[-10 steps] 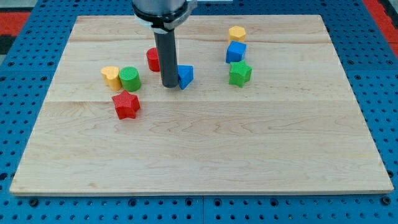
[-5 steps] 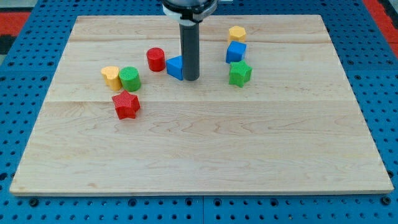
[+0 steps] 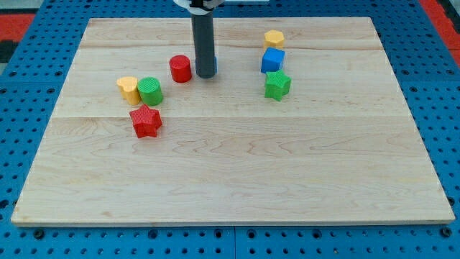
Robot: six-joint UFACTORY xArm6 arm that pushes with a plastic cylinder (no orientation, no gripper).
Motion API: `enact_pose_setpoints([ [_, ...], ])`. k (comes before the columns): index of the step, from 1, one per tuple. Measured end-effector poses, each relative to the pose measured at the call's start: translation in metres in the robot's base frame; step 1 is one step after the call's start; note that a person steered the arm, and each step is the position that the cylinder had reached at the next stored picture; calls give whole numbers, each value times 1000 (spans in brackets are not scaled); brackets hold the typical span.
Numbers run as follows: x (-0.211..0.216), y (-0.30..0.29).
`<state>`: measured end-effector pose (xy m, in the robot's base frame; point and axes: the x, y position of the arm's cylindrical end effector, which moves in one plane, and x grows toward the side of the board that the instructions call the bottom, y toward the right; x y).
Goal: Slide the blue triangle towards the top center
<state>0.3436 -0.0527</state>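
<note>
Pushing is under way: my tip [image 3: 205, 75] is standing on the board [image 3: 237, 180] just right of the red cylinder [image 3: 180, 69], and the blue triangle [image 3: 214, 65] is sitting behind the rod, almost wholly hidden, with only a thin blue sliver peeking out at the rod's right edge. The rod carries no jaws, so nothing is spreading or pinching; it is simply pressing against the block, or standing right up against it, as far as the view is telling.

Judging by position, the block is lying left of the board's centre line and well short of the top edge, so the slide is partly done. The next move is calling for a push toward the view's top and slightly right, while keeping the tip squarely behind the block so it is not slipping off sideways.

Which way the triangle is pointing, and where its long axis is running, I cannot tell, since the rod is covering nearly all of it.
</note>
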Motion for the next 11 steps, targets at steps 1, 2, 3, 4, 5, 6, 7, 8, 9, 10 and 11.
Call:
enact_pose_setpoints([
  [1,-22,-4],
  [2,-46,-4],
  [3,-59,-4],
  [4,-59,-23],
  [5,-76,-58],
  [6,-101,-55],
  [7,-100,-31],
  [8,-97,-22],
  [9,-97,-15],
  [10,-97,-10],
  [11,-97,-3],
])
